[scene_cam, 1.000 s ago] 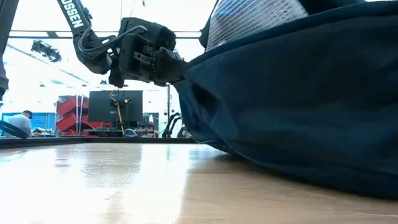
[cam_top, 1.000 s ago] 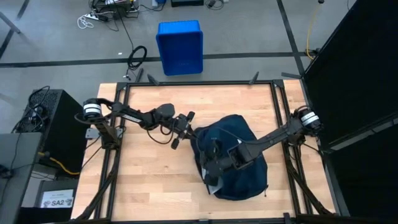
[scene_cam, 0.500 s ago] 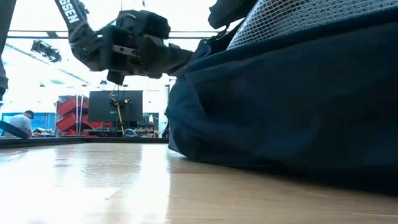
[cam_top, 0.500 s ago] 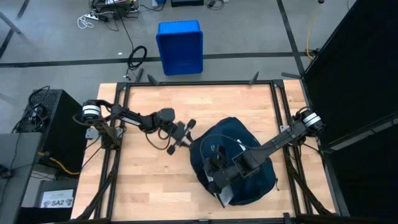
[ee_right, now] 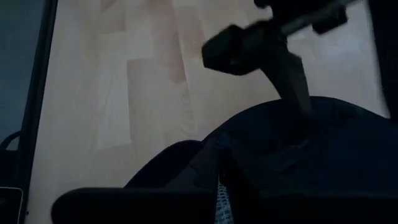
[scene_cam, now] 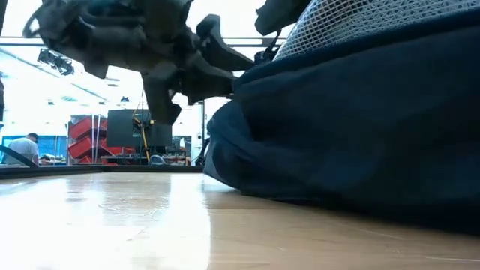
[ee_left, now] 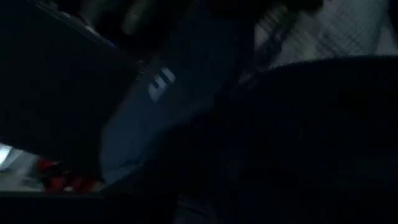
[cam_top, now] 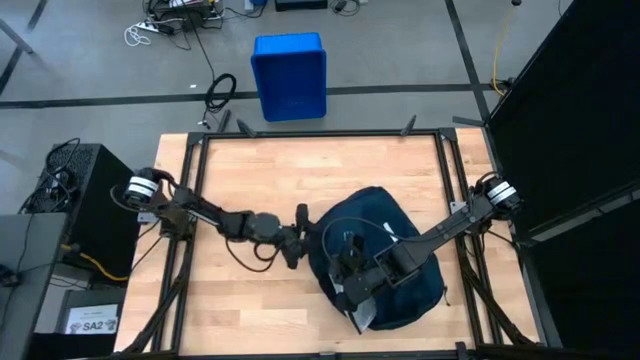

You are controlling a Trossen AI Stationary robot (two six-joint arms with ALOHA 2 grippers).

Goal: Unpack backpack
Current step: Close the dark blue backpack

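Navy backpack (cam_top: 385, 275) lies against parted left end effector (cam_top: 300, 236), seemingly ungripped.

A light wooden tabletop (cam_top: 260, 170) sits in a black metal frame (cam_top: 320, 132) on a grey concrete floor (cam_top: 100, 60) crossed by dark lines. A bright blue bin (cam_top: 289, 75) stands on the floor beyond it, with cables (cam_top: 165, 20) strewn nearby. A black cabinet (cam_top: 85, 200) stands on one side, a large black panel (cam_top: 570, 110) on the other. In the low view, red shelving (scene_cam: 88, 139), a dark monitor (scene_cam: 139, 129) and a seated person (scene_cam: 22, 146) appear under bright ceiling light.
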